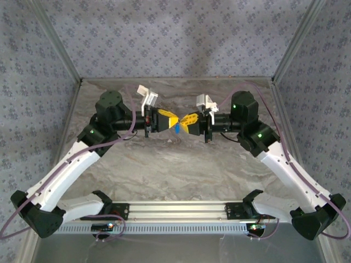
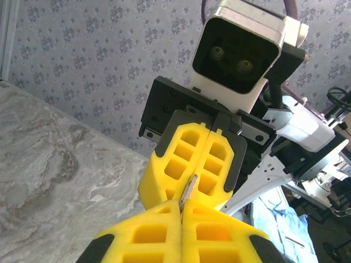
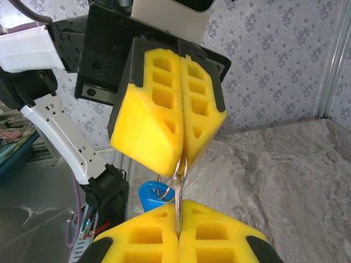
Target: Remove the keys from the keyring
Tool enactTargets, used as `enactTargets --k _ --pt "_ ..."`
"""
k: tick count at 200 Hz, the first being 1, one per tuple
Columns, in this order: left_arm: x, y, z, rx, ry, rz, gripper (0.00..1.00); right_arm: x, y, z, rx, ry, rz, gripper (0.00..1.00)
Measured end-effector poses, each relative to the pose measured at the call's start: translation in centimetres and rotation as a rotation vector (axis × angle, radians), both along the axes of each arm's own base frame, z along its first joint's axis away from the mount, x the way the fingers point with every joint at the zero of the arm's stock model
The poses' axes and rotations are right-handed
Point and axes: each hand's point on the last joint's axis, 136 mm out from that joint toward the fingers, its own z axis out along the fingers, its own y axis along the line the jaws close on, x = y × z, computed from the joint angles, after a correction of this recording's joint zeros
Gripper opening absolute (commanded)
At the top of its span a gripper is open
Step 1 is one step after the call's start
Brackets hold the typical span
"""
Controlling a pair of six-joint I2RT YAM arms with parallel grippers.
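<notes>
**Q:** Where are the two sets of fingers?

**A:** Seen from above, the left fingers (image 1: 166,120) and right fingers (image 1: 190,121) meet tip to tip in the air over the marbled counter (image 1: 175,175). One arm reaches in from each side.

**Q:** Are they spread or closed?

**A:** Both pairs are pressed together. From the right wrist, the left fingers (image 3: 153,109) hang at the top, their yellow pads flush along the seam. The right fingers (image 3: 145,238) sit along the bottom edge, flush as well.

**Q:** What lies between them?

**A:** A thin metal ring (image 3: 179,171). Its upper end disappears into the seam at the tips of the left fingers, and a flat metal key hanging on it, seen edge-on, runs into the seam of the right fingers. So the left fingers pinch the ring and the right fingers pinch the metal key (the lower strip is nearly edge-on, so I read it as a key blade rather than the ring, without being certain).

**Q:** And the other key?

**A:** A small bright blue key (image 3: 153,194) hangs on the ring in the gap between the two sets of tips. It is off to one side of the seam line, just beside the tips of the right fingers. From above, the key (image 1: 177,129) is a blue speck where the yellow pads meet.

**Q:** What does the left wrist add?

**A:** The left fingers (image 2: 153,233) lie along the bottom and the right fingers (image 2: 178,159) face them. The metal key shows as a narrow grey sliver bridging the tips.
</notes>
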Motion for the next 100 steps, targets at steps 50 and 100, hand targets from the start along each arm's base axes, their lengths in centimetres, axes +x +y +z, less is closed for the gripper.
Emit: enactTargets --k 50,100 --pt "0.5 0.4 -0.6 -0.035 0.04 0.04 0.0 0.0 -0.3 -0.9 0.019 -0.027 -0.029 0.0" --pt "1.4 1.0 -0.1 -0.058 0.035 0.092 0.32 0.0 -0.3 -0.9 0.016 -0.013 -0.032 0.0"
